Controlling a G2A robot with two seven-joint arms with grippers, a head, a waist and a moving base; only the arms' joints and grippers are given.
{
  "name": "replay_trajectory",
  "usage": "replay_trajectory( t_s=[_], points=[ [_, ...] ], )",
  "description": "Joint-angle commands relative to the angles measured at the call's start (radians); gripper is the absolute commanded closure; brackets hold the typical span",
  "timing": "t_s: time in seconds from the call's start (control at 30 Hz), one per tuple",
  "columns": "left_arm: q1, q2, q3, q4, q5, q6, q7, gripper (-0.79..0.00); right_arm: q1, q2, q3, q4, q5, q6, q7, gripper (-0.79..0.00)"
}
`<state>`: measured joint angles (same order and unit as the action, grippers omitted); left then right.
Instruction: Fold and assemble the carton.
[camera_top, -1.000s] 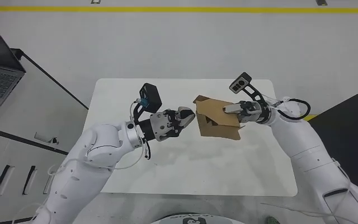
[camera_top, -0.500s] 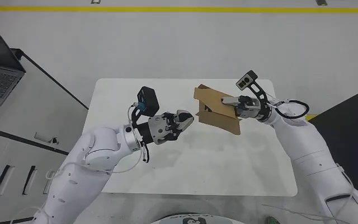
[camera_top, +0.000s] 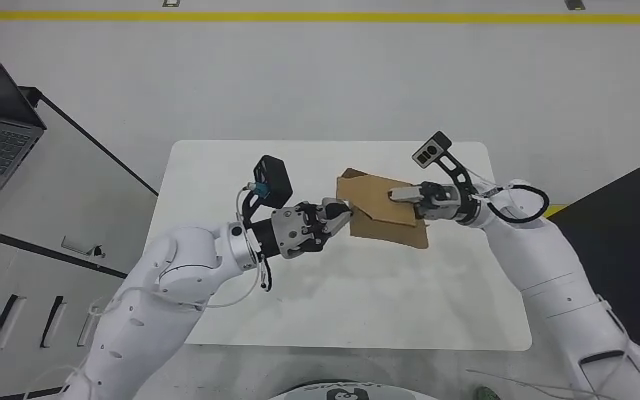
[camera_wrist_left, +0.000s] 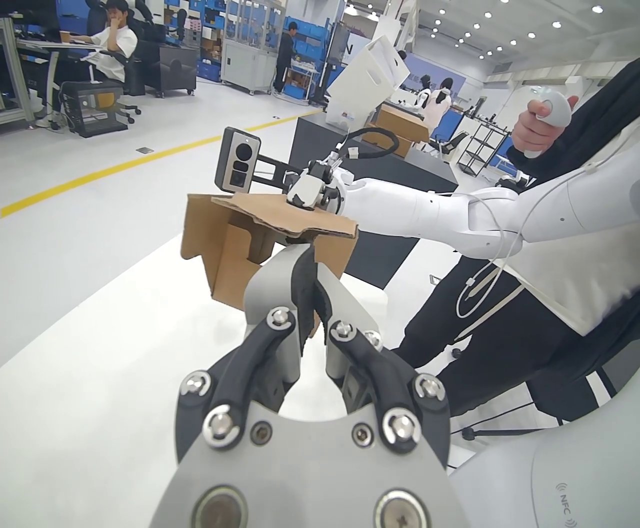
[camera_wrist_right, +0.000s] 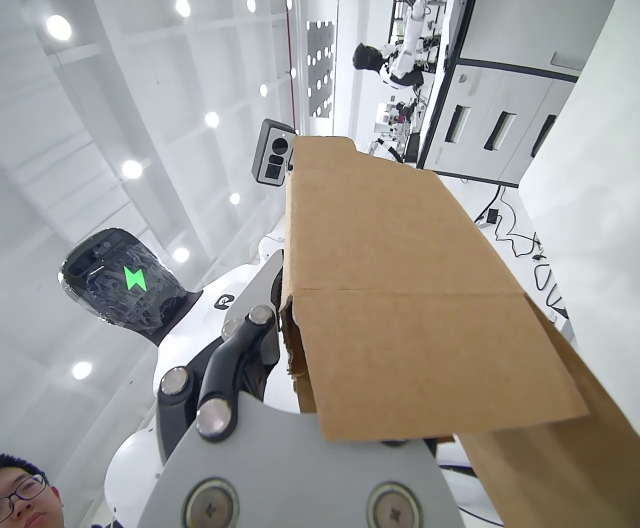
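White table (camera_top: 300, 300) on a pale shop floor, nothing fancy. The carton (camera_top: 385, 212) is brown corrugated cardboard, half popped into shape. It's a bit right of the table's middle and, going by the left wrist view, it's lifted off the surface. 1 flap lies flat across the top and an open end faces left.

The right gripper (camera_top: 398, 192) comes in from the right and is clamped down on that top flap, so it looks like it's carrying the whole thing. The left gripper (camera_top: 340, 214) has its fingers squeezed together, tips right up against the carton's left edge. I can't make out any cardboard pinched between them, so it reads more like a poke than a grab.

Handling-wise, my guess is it's very light and not slippery. The flat panels should be stiff, but it'll hinge at every crease. Held by 1 flap, the body will probably swing or sag on that fold. Thin edges and flap tips crush or tear easily, so I'd pinch a flat panel close to a crease and push on flaps with closed fingers instead of squeezing corners. 2 holds on opposite sides would keep it square.

Further out, there's a laptop (camera_top: 15, 130) at the left edge and a yellow floor line (camera_top: 320, 16) along the far side.
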<state>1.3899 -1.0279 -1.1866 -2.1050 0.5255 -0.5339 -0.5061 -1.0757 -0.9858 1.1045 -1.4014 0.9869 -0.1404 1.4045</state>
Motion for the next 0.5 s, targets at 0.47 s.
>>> replay_trajectory(
  t_s=[0.47],
  points=[
    [-0.027,-0.003,0.038,0.002,-0.003,-0.006,-0.030,0.000,0.019,-0.021,-0.025,0.007,-0.007,0.044,0.016,0.000]
  ],
)
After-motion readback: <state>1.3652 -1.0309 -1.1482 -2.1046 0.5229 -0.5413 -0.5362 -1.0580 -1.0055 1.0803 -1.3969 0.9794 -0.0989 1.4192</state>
